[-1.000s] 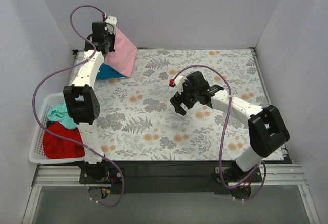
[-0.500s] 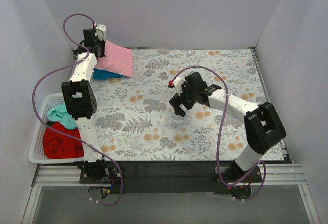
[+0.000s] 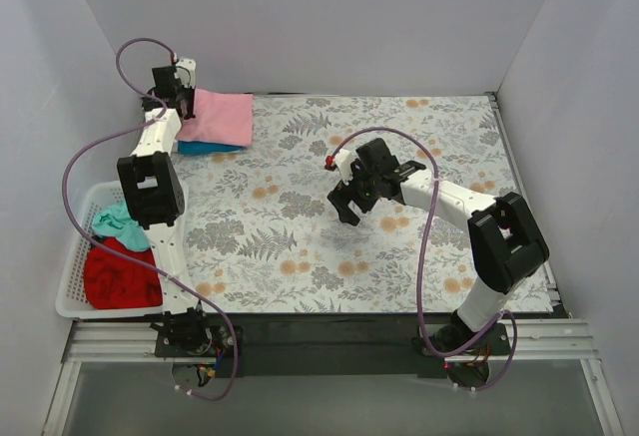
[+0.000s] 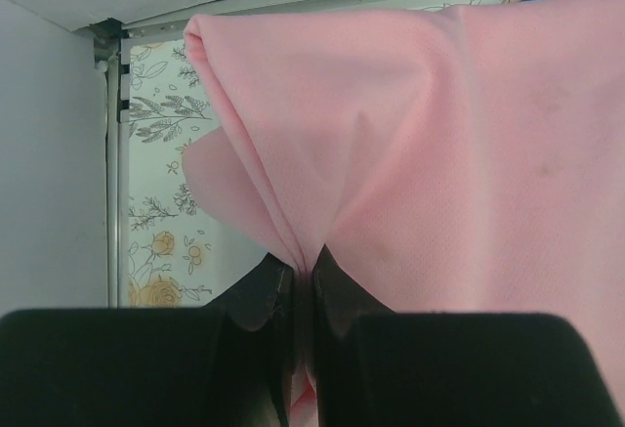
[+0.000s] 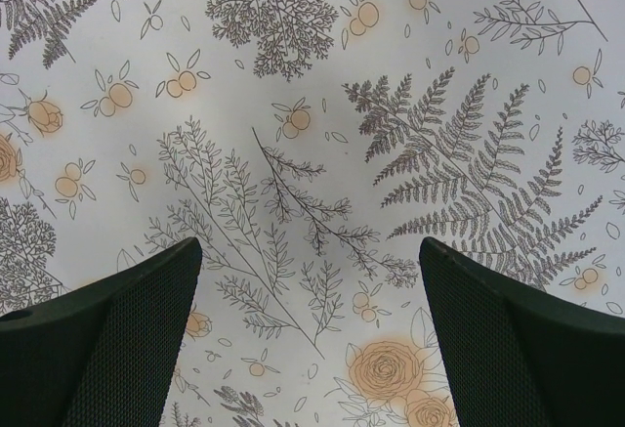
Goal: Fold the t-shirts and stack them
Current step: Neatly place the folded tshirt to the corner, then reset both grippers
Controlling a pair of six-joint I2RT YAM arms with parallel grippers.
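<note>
A folded pink t-shirt (image 3: 223,117) lies on a folded blue t-shirt (image 3: 208,147) at the far left corner of the table. My left gripper (image 3: 186,105) is shut on the pink shirt's left edge; in the left wrist view the pink cloth (image 4: 439,144) is pinched between the black fingers (image 4: 337,290). My right gripper (image 3: 344,202) is open and empty, hovering over the middle of the floral cloth (image 5: 312,153).
A white basket (image 3: 72,256) at the near left holds a red garment (image 3: 122,276) and a teal garment (image 3: 118,221). The table has a floral cover (image 3: 399,246). White walls enclose the back and both sides.
My left gripper has moved down and to the left, lowering the pink shirt from hanging upright to lying flat on the blue one. The right arm has barely shifted.
</note>
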